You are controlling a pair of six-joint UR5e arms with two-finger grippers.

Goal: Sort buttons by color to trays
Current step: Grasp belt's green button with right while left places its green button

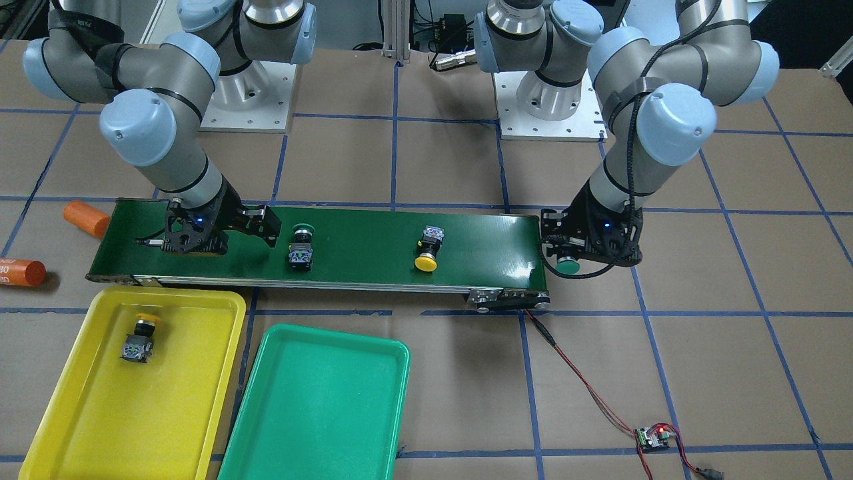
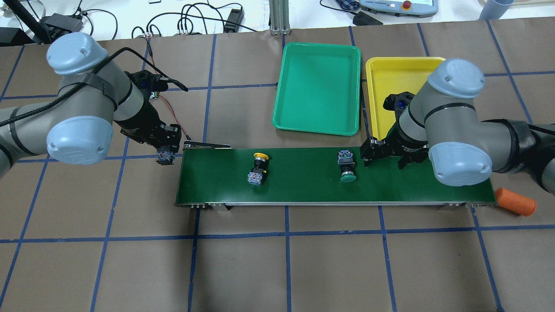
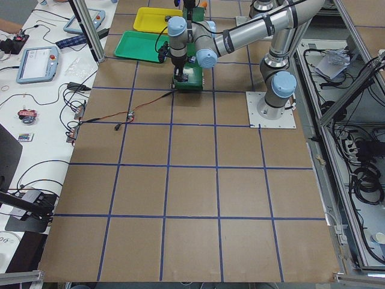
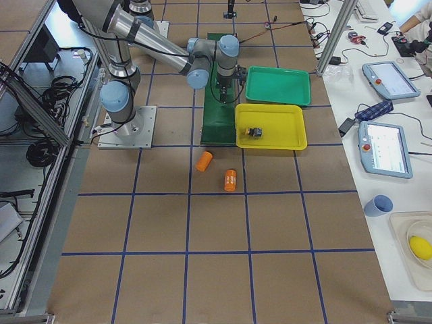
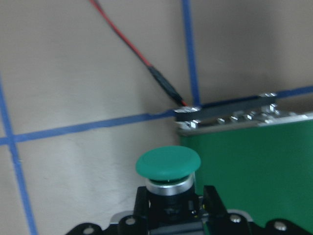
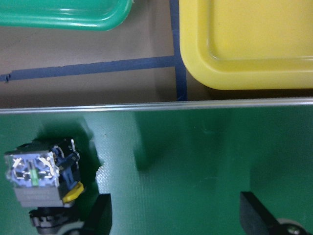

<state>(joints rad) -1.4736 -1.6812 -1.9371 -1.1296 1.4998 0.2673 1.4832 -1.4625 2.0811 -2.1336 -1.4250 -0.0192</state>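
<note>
Green button (image 5: 168, 164) is clamped in left gripper (image 1: 568, 259), held off belt (image 2: 303, 182) end above tabletop (image 2: 130, 260). Right gripper (image 6: 178, 215) is spread open over belt (second green button (image 2: 347, 169) just beside). Held button best carried high, released low inside green tray (image 2: 318, 86).

A long dark-green conveyor belt (image 1: 363, 248) is lying across the brown surface (image 1: 453, 373), which is carrying blue tape lines. One orange cylinder (image 1: 86, 219) is lying just beside one belt end, another (image 1: 23, 272) near it. A red-and-black wire (image 1: 578, 377) is running from the other end to a small circuit board (image 1: 653, 437).
</note>
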